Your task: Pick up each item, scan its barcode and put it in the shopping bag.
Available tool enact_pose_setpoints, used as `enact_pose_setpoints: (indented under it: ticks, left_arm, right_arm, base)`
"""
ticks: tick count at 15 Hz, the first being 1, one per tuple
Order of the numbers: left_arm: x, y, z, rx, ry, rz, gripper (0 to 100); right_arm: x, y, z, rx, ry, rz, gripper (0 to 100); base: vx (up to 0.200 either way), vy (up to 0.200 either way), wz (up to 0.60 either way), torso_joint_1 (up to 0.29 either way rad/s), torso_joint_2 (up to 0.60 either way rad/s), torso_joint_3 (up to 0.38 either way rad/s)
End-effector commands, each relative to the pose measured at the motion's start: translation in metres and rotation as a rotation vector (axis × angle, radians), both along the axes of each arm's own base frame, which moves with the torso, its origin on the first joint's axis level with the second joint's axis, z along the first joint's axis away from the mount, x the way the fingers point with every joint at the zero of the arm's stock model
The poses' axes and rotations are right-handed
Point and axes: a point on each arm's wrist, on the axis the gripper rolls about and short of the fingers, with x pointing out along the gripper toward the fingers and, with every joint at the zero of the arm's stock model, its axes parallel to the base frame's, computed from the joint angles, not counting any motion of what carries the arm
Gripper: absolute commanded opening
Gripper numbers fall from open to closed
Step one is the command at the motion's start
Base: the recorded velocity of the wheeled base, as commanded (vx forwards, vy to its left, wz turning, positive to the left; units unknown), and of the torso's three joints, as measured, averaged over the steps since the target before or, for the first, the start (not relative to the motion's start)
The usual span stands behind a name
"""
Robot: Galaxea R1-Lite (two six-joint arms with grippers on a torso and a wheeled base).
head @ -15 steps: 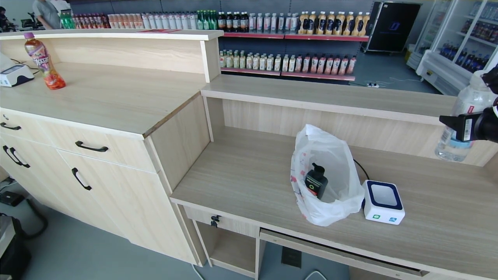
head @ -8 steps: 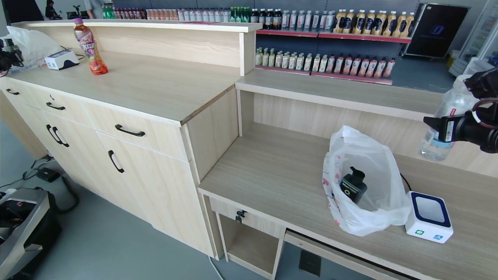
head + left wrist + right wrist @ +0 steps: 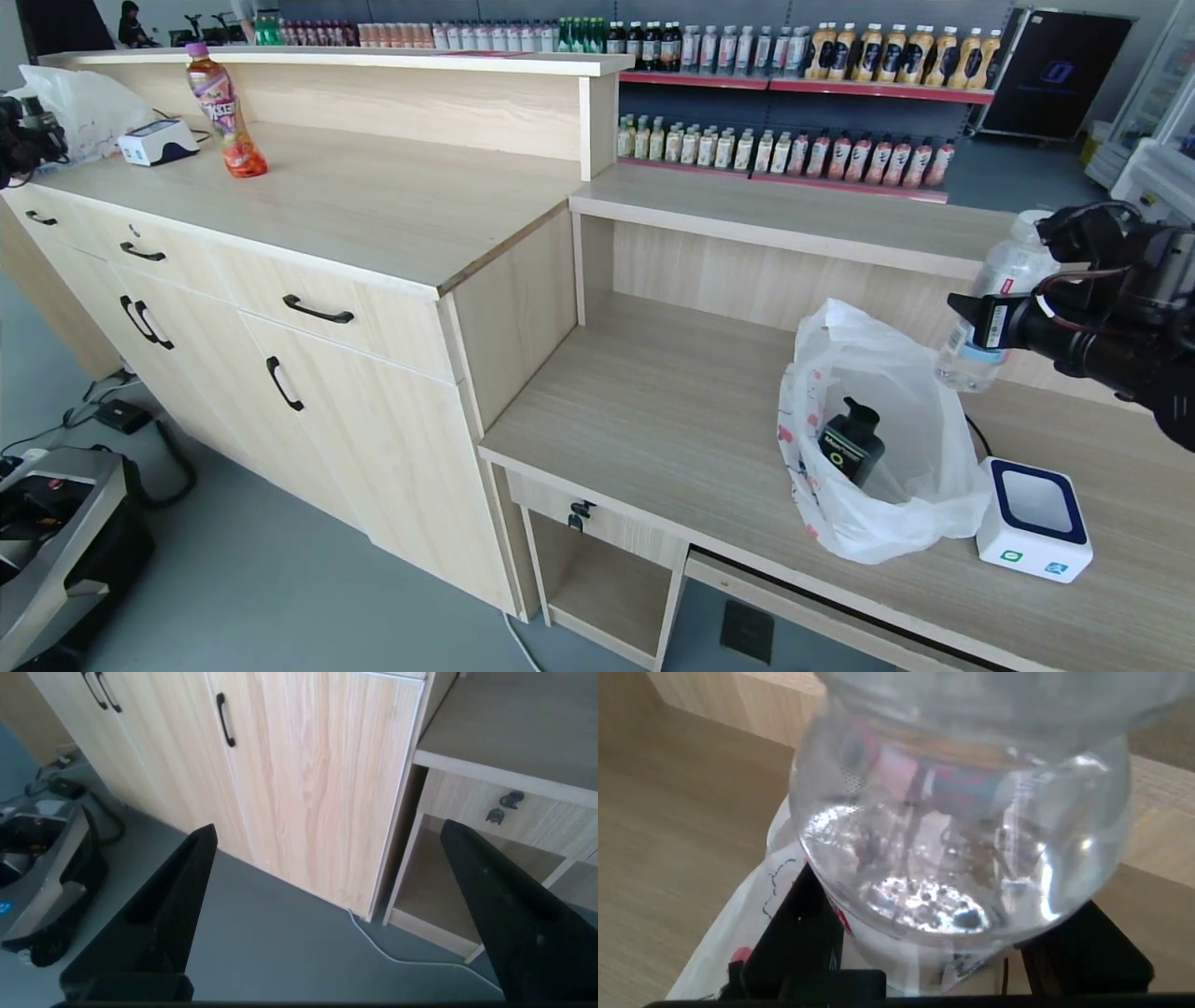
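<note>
In the head view, my right gripper (image 3: pixel 988 327) is clamping a clear water bottle (image 3: pixel 1008 271) in the air, just above the shopping bag (image 3: pixel 924 448). The bag is standing open on the lower counter (image 3: pixel 672 401) with a black pump bottle (image 3: pixel 848 448) inside and the scanner (image 3: pixel 1034 518) just beside it.

In the left wrist view, my left gripper (image 3: pixel 327 831) is hanging spread wide and empty before a cabinet door (image 3: pixel 308 765).

In the right wrist view, my fingers (image 3: pixel 803 929) are pinching the bottle's middle, with the bag lying below.
</note>
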Motion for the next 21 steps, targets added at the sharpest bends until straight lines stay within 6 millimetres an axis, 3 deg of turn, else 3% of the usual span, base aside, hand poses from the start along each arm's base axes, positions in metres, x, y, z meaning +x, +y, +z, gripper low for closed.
enact_pose_setpoints:
  ticks: [1,5,21]
  left_arm:
    - [0.0,0.0,0.0,0.0,0.0,0.001,100]
    - [0.0,0.0,0.0,0.0,0.0,0.001,100]
    - [0.0,0.0,0.0,0.0,0.0,0.001,100]
  right_arm:
    - [0.015,0.008,-0.022,0.006,0.05,0.027,0]
    - [0.032,0.017,-0.045,0.006,0.036,0.058,0]
    - [0.056,0.01,-0.108,0.011,0.114,0.074,0]
  base:
    - [0.0,0.0,0.0,0.0,0.0,0.0]
    - [0.0,0.0,0.0,0.0,0.0,0.0]
    - [0.0,0.0,0.0,0.0,0.0,0.0]
